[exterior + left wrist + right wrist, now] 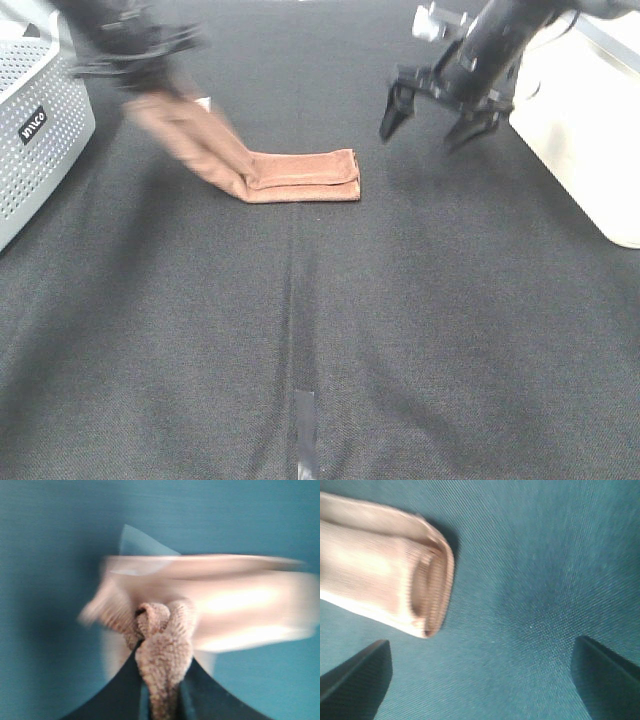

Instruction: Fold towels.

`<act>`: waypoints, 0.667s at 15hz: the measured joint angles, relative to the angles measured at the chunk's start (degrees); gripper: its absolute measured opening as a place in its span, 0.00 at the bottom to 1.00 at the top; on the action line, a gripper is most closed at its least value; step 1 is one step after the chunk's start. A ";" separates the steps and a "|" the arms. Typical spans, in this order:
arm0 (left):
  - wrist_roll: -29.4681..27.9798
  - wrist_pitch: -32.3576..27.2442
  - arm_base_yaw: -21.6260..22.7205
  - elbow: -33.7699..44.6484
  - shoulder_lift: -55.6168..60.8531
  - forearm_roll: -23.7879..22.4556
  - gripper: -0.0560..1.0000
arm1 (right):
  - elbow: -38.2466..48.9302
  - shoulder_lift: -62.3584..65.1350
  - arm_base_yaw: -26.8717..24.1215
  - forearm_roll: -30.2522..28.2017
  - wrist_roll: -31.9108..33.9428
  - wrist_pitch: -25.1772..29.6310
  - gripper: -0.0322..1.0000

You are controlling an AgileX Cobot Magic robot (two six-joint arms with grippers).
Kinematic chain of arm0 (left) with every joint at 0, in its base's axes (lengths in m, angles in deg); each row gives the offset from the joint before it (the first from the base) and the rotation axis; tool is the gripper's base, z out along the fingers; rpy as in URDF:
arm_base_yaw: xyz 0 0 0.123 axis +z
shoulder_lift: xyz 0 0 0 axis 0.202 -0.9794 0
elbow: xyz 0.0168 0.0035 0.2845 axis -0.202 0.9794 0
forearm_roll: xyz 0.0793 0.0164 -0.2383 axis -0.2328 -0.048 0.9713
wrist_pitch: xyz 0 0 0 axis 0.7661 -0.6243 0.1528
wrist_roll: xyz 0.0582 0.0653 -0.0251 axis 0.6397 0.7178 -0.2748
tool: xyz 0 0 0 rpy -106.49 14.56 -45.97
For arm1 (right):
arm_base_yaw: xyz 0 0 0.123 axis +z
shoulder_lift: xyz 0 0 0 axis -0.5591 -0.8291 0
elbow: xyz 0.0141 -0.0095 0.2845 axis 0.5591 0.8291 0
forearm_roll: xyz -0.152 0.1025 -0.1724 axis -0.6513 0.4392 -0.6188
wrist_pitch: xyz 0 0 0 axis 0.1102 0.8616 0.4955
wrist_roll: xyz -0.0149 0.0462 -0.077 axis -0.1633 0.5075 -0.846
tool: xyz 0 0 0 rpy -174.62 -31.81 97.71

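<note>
lying on a dark grey cloth-covered counter (420,330), a reddish-brown towel (300,175) sits folded into a narrow, layered strip toward the far edge, roughly midway between the left and right edges. one end of the strip lies flat on the counter; the other end rises off it toward the far left corner, blurred. the left fingers (117,697) are clamped together on that raised end, with the fuzzy cloth bunched up between them. the right fingers (395,108) hang above the counter near the far right, spread wide apart and holding nothing, a little way from the towel's flat end. a white perforated basket (40,130) stands at the left edge. a pale box (590,130) stands at the right edge.
</note>
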 joint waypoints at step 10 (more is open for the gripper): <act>-9.91 21.08 -11.52 -0.06 -8.08 10.94 0.61 | 0.00 2.69 0.00 -2.23 0.00 4.87 0.91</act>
